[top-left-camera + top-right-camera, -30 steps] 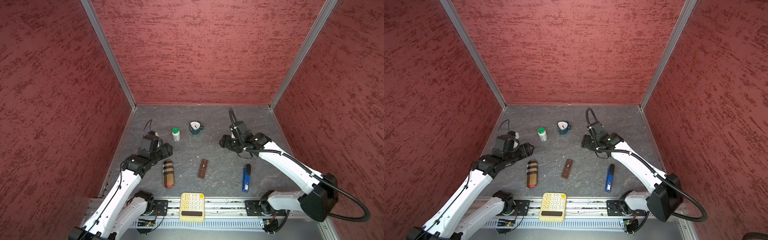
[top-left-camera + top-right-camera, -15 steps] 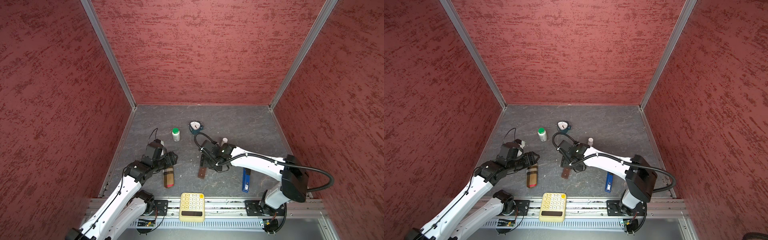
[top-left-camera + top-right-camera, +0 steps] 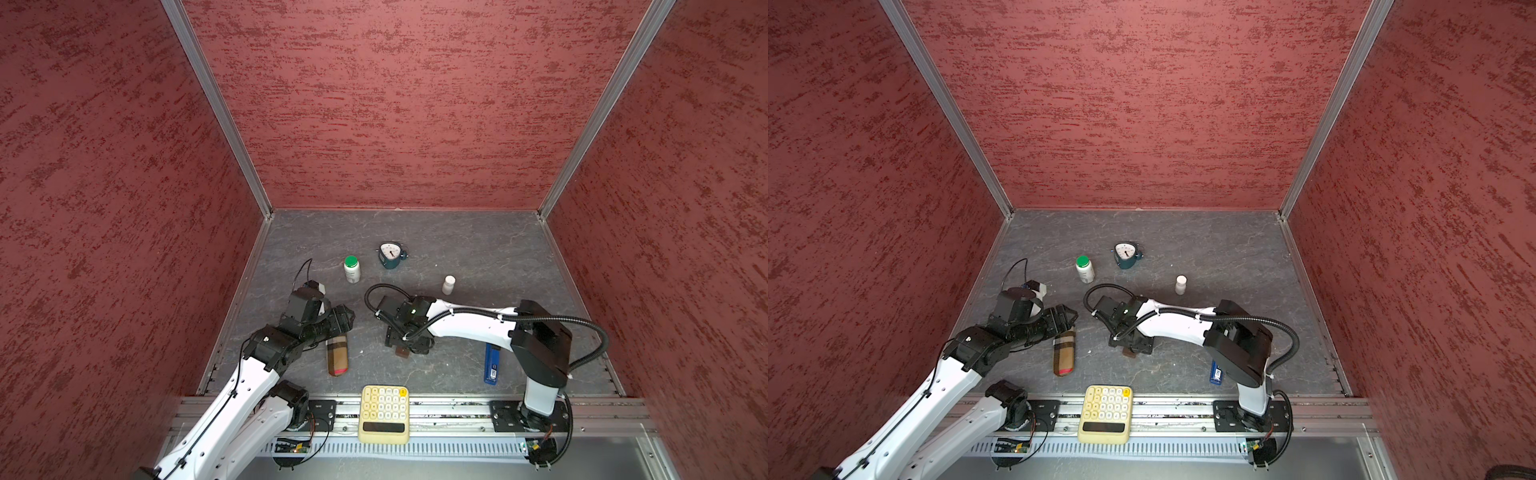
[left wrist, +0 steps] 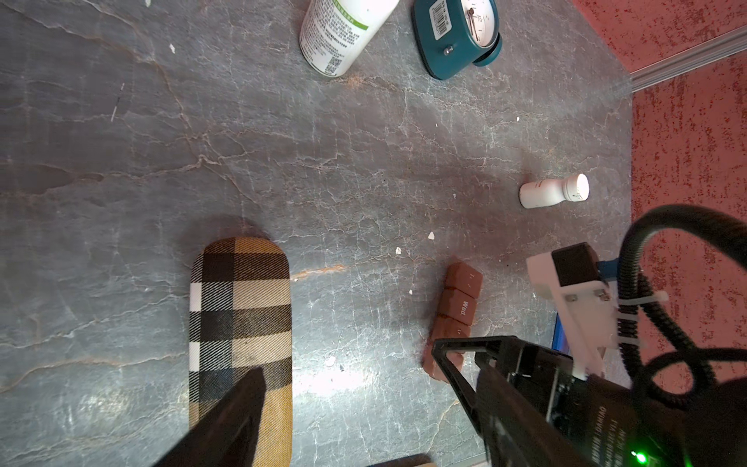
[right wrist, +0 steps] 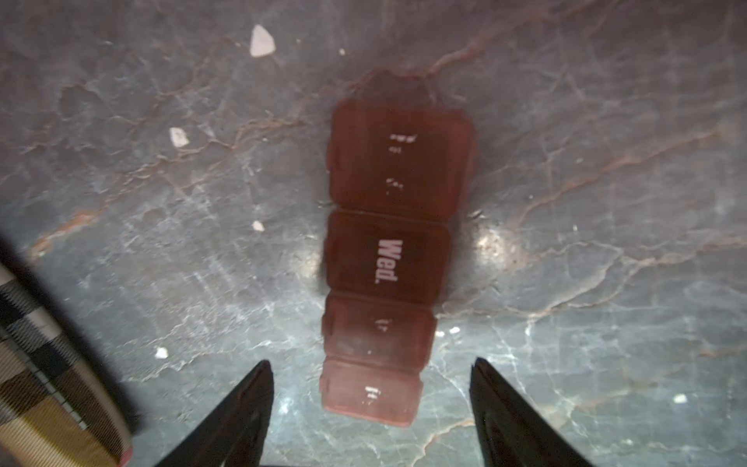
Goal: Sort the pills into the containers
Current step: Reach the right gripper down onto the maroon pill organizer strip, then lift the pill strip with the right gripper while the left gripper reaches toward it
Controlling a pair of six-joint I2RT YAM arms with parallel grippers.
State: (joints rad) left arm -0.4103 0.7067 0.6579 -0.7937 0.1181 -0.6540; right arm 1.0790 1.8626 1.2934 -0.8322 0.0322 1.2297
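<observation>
The containers are a dark brown strip of lidded cells, one marked "Wed.", lying flat on the grey floor. My right gripper hangs just over the strip's near end, open, one finger on each side and neither touching it. In both top views this gripper covers most of the strip. Several tiny white bits lie scattered on the floor beside the strip. My left gripper is open and empty above the plaid case's end, left of the strip.
A plaid case lies under my left gripper. A green-capped white bottle, a teal clock and a small white bottle stand further back. A blue lighter lies right; a yellow calculator rests on the front rail.
My right arm swung from the back right to the middle, over the brown strip; the small white bottle now stands uncovered. My left gripper moved forward over the plaid case. Both jaws widened.
</observation>
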